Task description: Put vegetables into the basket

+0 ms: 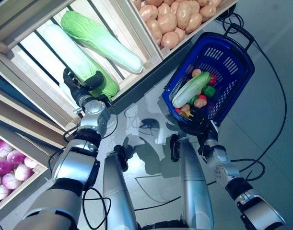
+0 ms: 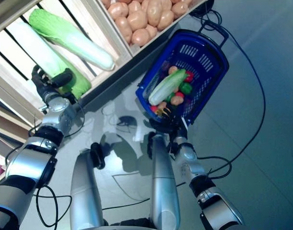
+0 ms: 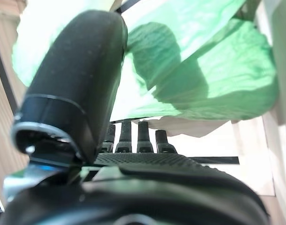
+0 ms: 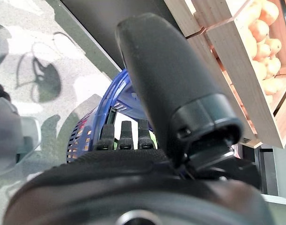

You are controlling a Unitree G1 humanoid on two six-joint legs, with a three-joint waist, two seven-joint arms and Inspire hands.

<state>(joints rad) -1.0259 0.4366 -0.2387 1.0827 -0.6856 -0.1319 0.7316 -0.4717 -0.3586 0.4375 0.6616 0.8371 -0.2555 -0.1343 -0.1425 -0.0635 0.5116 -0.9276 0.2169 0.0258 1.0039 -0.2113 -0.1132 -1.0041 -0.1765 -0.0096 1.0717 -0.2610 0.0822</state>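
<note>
Two long napa cabbages lie in a slatted wooden crate (image 1: 132,28). My left hand (image 1: 81,85) is open at the green leafy end of the nearer napa cabbage (image 1: 72,55). In the left wrist view its thumb (image 3: 72,89) lies over the leaves (image 3: 217,79) and its fingers (image 3: 133,138) run beneath. The second cabbage (image 1: 103,38) rests beside it, untouched. My right hand (image 1: 196,120) is open at the near rim of the blue basket (image 1: 242,52), which stands on the floor. Inside it are a cabbage (image 1: 190,89), red and green peppers and some potatoes.
A crate of potatoes (image 1: 177,19) stands to the right of the cabbage crate, just behind the basket. A lower crate of purple onions (image 1: 5,167) is at the far left. Grey floor (image 1: 275,120) spreads to the right, and the crate's front board (image 1: 151,72) runs between my hands.
</note>
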